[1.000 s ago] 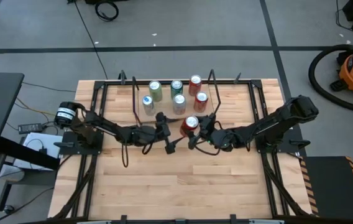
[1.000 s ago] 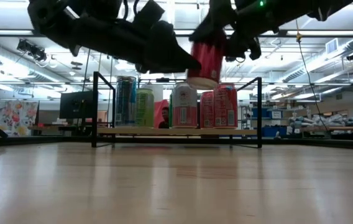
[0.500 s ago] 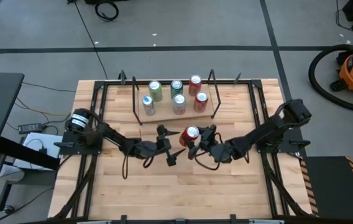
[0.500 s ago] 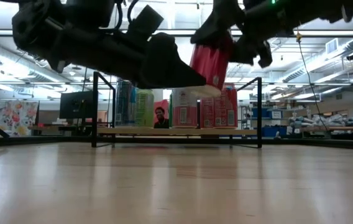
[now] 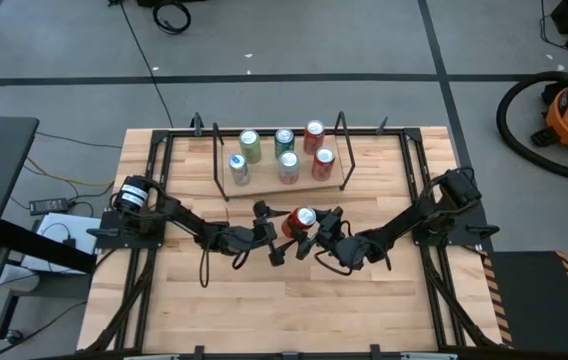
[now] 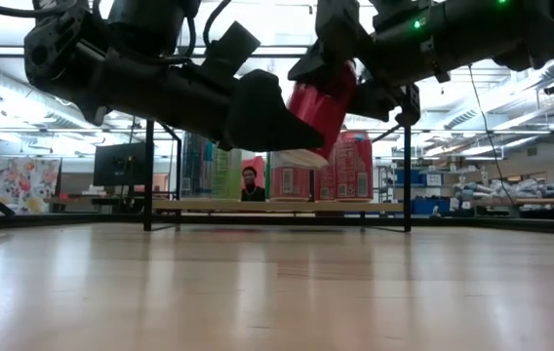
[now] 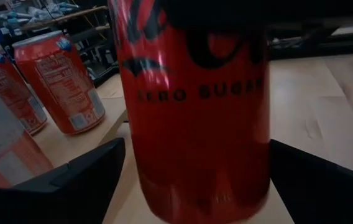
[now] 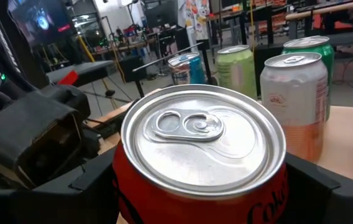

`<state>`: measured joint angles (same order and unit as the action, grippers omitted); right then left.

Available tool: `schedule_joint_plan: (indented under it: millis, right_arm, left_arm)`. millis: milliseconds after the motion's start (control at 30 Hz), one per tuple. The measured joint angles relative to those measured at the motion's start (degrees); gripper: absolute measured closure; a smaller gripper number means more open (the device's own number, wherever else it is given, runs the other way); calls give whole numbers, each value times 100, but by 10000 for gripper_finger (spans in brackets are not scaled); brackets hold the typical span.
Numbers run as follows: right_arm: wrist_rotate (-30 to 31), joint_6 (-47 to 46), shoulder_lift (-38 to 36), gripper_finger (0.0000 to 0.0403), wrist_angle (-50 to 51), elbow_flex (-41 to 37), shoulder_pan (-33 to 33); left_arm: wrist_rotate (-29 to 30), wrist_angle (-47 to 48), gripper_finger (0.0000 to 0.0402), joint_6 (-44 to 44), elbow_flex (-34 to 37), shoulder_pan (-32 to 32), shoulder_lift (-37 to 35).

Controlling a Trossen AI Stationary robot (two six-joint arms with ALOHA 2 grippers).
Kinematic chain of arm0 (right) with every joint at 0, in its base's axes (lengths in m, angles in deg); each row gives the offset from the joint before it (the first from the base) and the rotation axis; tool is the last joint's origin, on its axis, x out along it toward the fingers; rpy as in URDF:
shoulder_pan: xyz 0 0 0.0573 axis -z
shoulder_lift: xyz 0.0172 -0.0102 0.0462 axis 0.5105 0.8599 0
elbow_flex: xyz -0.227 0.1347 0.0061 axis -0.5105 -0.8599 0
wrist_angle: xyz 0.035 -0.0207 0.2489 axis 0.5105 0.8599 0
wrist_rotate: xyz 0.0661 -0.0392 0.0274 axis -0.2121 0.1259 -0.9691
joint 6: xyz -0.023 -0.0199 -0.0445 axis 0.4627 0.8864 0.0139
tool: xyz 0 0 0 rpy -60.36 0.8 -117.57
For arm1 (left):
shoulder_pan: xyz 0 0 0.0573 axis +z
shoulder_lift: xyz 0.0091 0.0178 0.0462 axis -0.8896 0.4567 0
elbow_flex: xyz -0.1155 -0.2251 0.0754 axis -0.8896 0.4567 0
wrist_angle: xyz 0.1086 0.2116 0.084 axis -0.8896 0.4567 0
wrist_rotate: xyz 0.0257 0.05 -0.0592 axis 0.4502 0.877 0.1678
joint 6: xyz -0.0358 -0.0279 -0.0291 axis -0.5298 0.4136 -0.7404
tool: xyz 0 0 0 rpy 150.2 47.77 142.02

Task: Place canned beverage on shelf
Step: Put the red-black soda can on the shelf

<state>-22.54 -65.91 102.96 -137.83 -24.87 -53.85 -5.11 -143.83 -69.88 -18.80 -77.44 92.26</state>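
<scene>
Six cans already stand on the shelf [image 5: 279,182] at the back of the bench [image 5: 284,310], while a seventh, a red can [image 5: 301,222], hangs tilted in the air just in front of it. The right tool [image 5: 313,232] pinches that can near its top as the left tool [image 5: 272,232], fingers spread wide, straddles its body without closing. Setting it among the others remains undone.

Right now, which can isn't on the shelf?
The red can held off the table in the right gripper, in front of the shelf. The other six cans stand upright on the shelf. Left gripper flanks it, jaws open.
</scene>
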Motion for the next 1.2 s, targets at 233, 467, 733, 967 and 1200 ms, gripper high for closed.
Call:
schedule_joint_plan:
  millis: [233,467,733,967,1200]
  right_arm:
    - [-28,32,69,82,-299,0,9]
    - [-319,55,70,63,-352,-4,118]
    - [-1173,535,-74,51,-438,2,203]
    - [-2064,492,-709,38,1002,4,181]
    - [-2870,705,-1019,29,1962,7,245]
  left_arm:
    - [-15,81,45,-31,0,-5,-2]
    - [-66,159,83,-76,2,-35,-9]
    - [-371,337,84,74,7,37,-7]
    - [-1148,587,85,57,135,114,-145]
    - [-2634,765,85,-223,334,478,-363]
